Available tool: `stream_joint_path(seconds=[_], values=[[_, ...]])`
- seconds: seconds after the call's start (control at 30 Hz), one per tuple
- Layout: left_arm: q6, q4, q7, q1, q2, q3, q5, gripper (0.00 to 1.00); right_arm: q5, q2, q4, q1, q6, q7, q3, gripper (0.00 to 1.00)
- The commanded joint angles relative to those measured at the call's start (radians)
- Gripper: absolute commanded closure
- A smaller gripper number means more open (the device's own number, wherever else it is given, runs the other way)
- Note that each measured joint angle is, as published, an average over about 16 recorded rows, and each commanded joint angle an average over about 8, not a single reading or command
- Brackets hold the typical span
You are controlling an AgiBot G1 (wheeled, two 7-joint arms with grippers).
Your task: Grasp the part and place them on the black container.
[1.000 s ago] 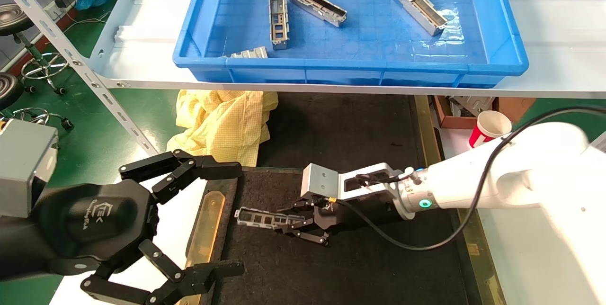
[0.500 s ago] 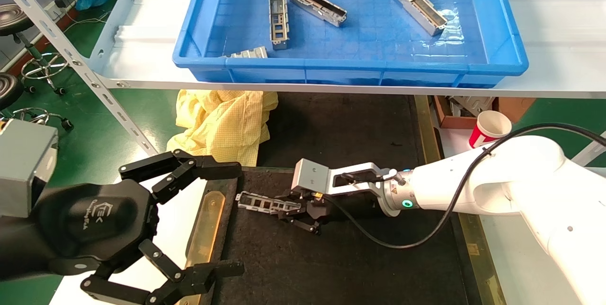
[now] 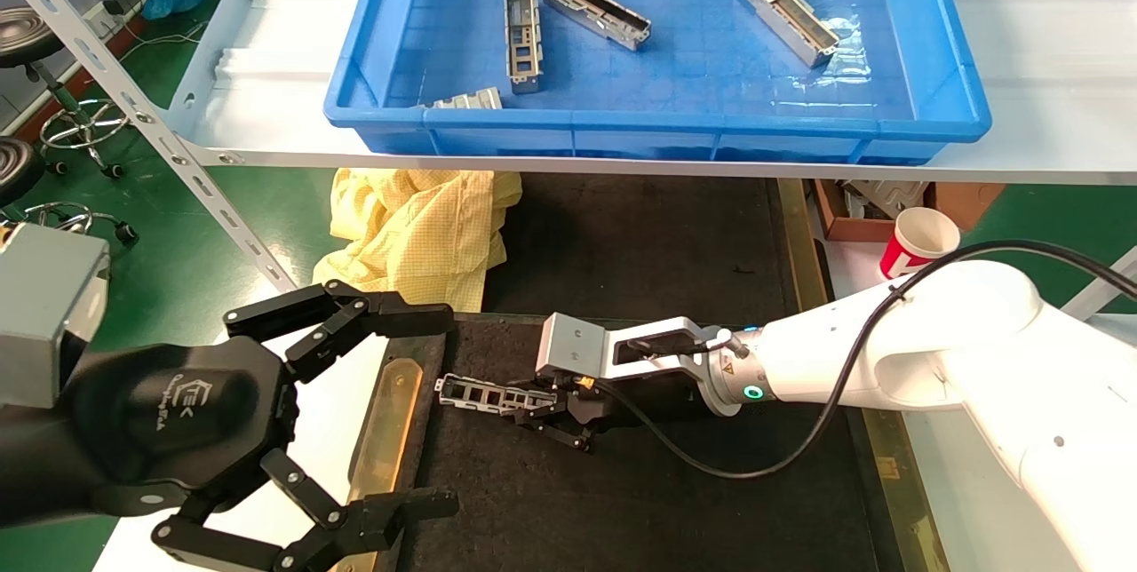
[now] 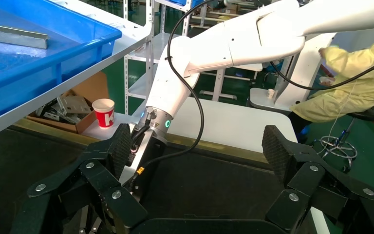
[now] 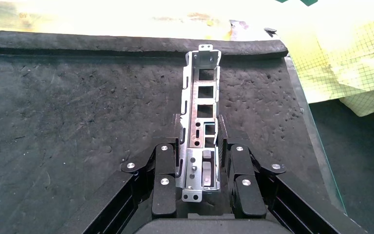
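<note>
Right gripper (image 3: 544, 415) pinches the part (image 3: 484, 395) low over the black container (image 3: 640, 501) near its left edge, so placing is in hand and calls for lowering flat and releasing; left gripper (image 3: 355, 417), spread, hangs idle beside that edge.

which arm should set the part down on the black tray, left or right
Right. The right gripper is shut on the part, low over the black container. The left gripper is open and holds nothing, off the tray's left edge.
</note>
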Motion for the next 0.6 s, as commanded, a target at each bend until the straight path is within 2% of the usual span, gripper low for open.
stream_joint_path(seconds=[0.03, 0.37, 0.4, 0.43, 0.6], values=[[0.0, 0.0, 0.0, 0.0, 0.0, 0.0, 0.0, 0.0, 0.002, 0.0, 0.008, -0.002, 0.007, 0.003, -0.005, 1.0], [0.0, 0.0, 0.0, 0.0, 0.0, 0.0, 0.0, 0.0, 0.018, -0.001, 0.026, -0.007, 0.022, 0.009, -0.029, 1.0], [0.0, 0.0, 0.0, 0.0, 0.0, 0.0, 0.0, 0.0, 0.019, -0.001, 0.028, -0.008, 0.024, 0.009, -0.032, 0.97], [0.0, 0.0, 0.0, 0.0, 0.0, 0.0, 0.0, 0.0, 0.02, -0.002, 0.03, -0.008, 0.026, 0.008, -0.035, 0.89], [0.0, 0.0, 0.0, 0.0, 0.0, 0.0, 0.0, 0.0, 0.025, -0.002, 0.036, -0.006, 0.043, 0.006, -0.048, 0.26]])
